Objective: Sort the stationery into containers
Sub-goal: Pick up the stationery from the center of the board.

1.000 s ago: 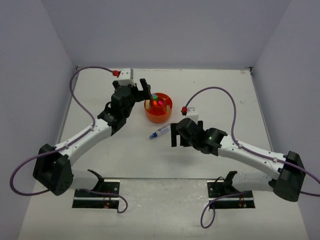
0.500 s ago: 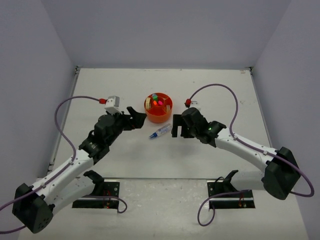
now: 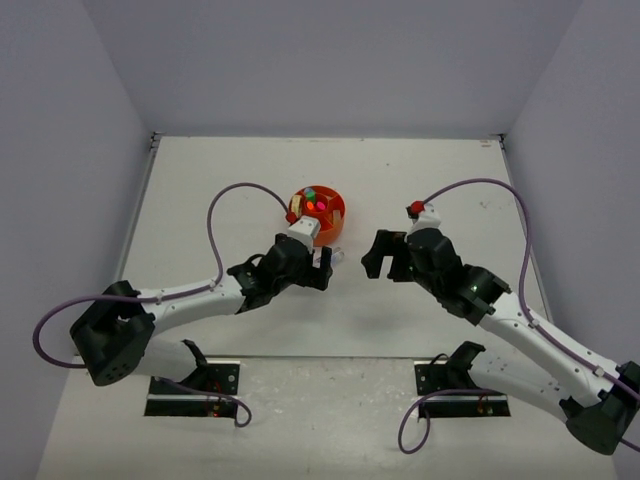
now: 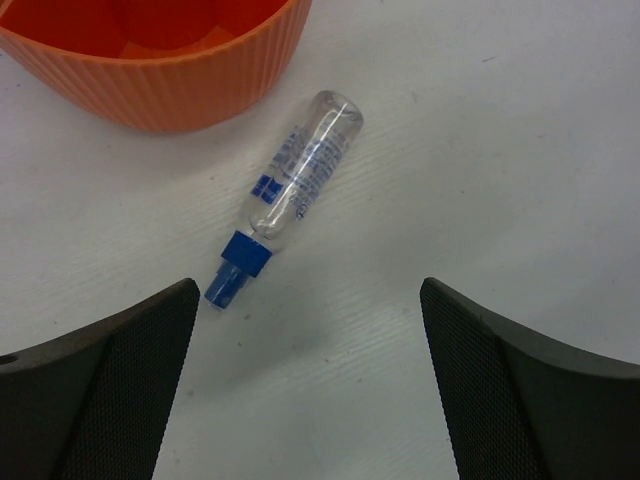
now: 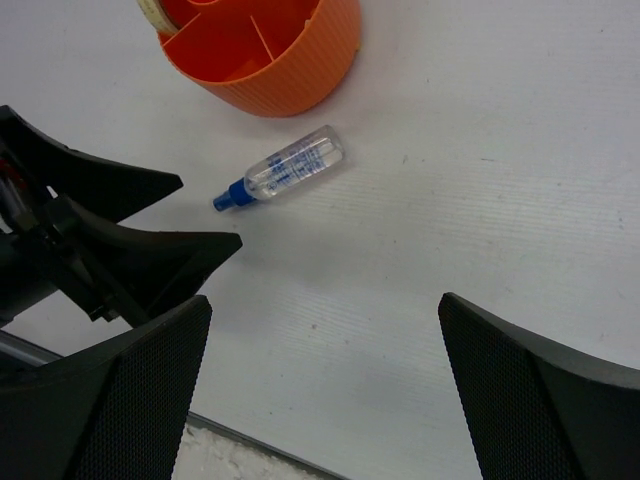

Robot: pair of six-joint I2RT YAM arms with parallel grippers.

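Blue-capped bottle (image 4: 297, 188): lies flat on table (image 4: 500, 150), just beside orange organizer (image 4: 180, 85), ahead of left gripper (image 4: 310, 295), spread wide, empty. Right gripper (image 5: 325, 305): spread wide too, holds nothing.

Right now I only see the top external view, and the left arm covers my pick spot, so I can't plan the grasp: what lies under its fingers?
Observer: A small clear bottle with a blue cap, lying flat on the table ahead of the open left fingers.
Operator: Touching the organizer?
Observer: No, it lies just beside the orange organizer, with a gap.
Operator: Which end faces the fingers?
Observer: The blue cap, close to one fingertip; nothing is gripped.
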